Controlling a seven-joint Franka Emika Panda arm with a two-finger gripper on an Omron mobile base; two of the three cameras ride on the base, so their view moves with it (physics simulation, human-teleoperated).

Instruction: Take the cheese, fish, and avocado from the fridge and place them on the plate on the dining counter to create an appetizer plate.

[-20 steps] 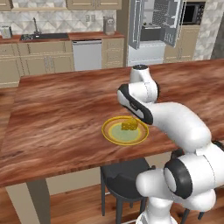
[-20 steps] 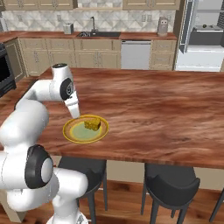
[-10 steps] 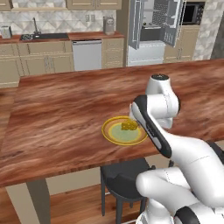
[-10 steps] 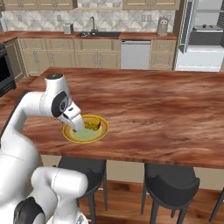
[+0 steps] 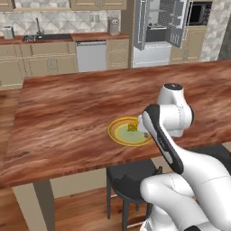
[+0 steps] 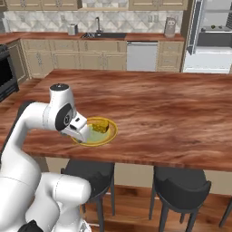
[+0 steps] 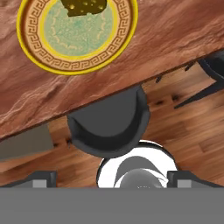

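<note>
The yellow plate (image 5: 118, 135) (image 6: 110, 134) (image 7: 33, 61) sits near the front edge of the dining counter (image 5: 67, 103) (image 6: 172, 113) (image 7: 175, 30). The cheese (image 5: 132, 127) (image 6: 102, 126) (image 7: 83, 6), a speckled yellow-orange wedge, lies on the plate. My gripper (image 6: 80, 132) (image 7: 111, 180) hangs open and empty over the counter's front edge, just short of the plate, with its fingertips (image 7: 43, 178) wide apart. The fridge (image 5: 158, 27) (image 6: 213, 36) stands with its doors open at the far wall. The fish and the avocado are out of view.
Dark round stools (image 5: 131, 176) (image 6: 181, 186) (image 7: 109, 127) stand under the counter's front edge. Beige wall cabinets with a sink (image 5: 40, 38) (image 6: 102, 35) and a dishwasher (image 5: 91, 56) (image 6: 142, 56) line the back.
The arm has swung back from above the plate toward the counter's front edge and folded lower. The cheese stays on the plate. The gripper is still open.
</note>
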